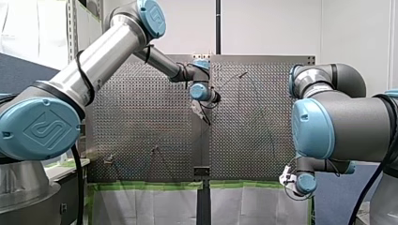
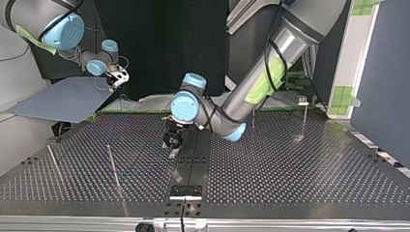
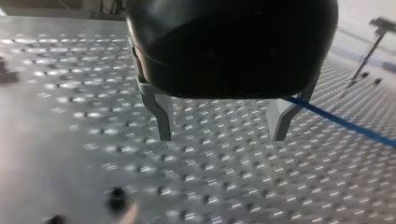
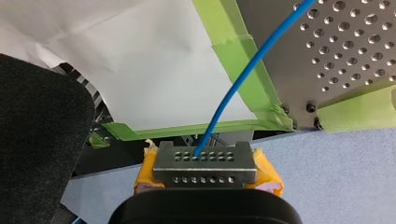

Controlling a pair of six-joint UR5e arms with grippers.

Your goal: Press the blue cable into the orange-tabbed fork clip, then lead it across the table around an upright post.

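The robot's left gripper (image 3: 222, 137), black with two metal fingers (image 3: 159, 112), hangs just above the perforated table (image 3: 84, 93). Its fingers are spread apart with nothing between them. The blue cable (image 3: 345, 123) passes close by the outside of one finger, ungripped, and lies away along the table.

In the top view this gripper sits near the table's middle, toward eleven o'clock of centre. The right gripper (image 4: 208, 176) is off the table, beyond its edge, at about ten o'clock in the top view. Its yellow pads (image 4: 268, 179) are clenched, with a small perforated metal block (image 4: 205, 163) between them. The cable rises from this block toward the table's edge.

A small clip (image 2: 302, 100) on a thin stalk stands at two o'clock in the top view. It is probably the fork clip, though its tab colour cannot be made out. Two thin upright posts (image 2: 113, 166) stand at about eight o'clock.

The cable looks thin, light and limp, so it will likely sag and slide sideways unless kept taut. The best hold is probably a pinch across it close to the clip, leaving a short tense span to press into the fork.
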